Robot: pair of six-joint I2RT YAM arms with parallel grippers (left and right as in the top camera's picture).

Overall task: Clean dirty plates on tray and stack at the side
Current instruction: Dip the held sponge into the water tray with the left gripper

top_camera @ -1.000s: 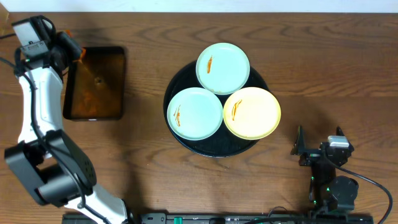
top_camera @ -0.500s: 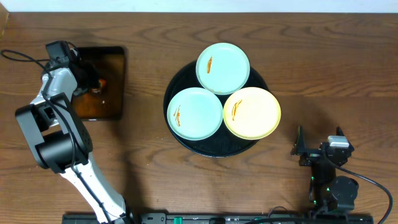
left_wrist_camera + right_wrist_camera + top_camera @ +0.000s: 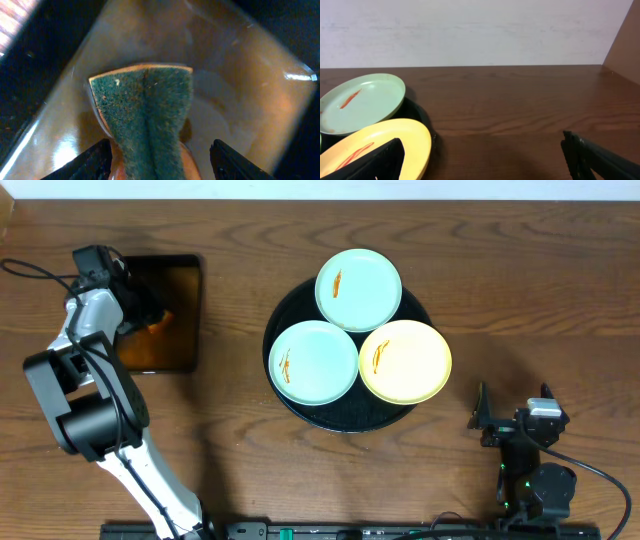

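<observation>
Three plates lie on the round black tray (image 3: 345,423): a pale blue-green one (image 3: 358,288) at the back, another (image 3: 313,361) at the front left, and a pale yellow one (image 3: 405,361) at the front right. Each carries orange streaks. My left gripper (image 3: 150,315) is far to the left, down inside a small tray of brown liquid. Its jaws (image 3: 160,148) stand open around a green-and-orange sponge (image 3: 145,112), with a gap on the right side. My right gripper (image 3: 512,406) rests open and empty to the right of the black tray, beside the yellow plate (image 3: 375,147).
The small rectangular black tray (image 3: 182,350) of brown liquid sits at the table's left. A cable (image 3: 30,268) runs behind the left arm. The right arm's base (image 3: 535,485) is near the front edge. Bare wooden table (image 3: 520,110) lies right of the black tray.
My left arm swung down into the liquid tray, carrying the sponge. Its jaws have since opened, and the sponge now stands loose between them. The right arm has not moved.
</observation>
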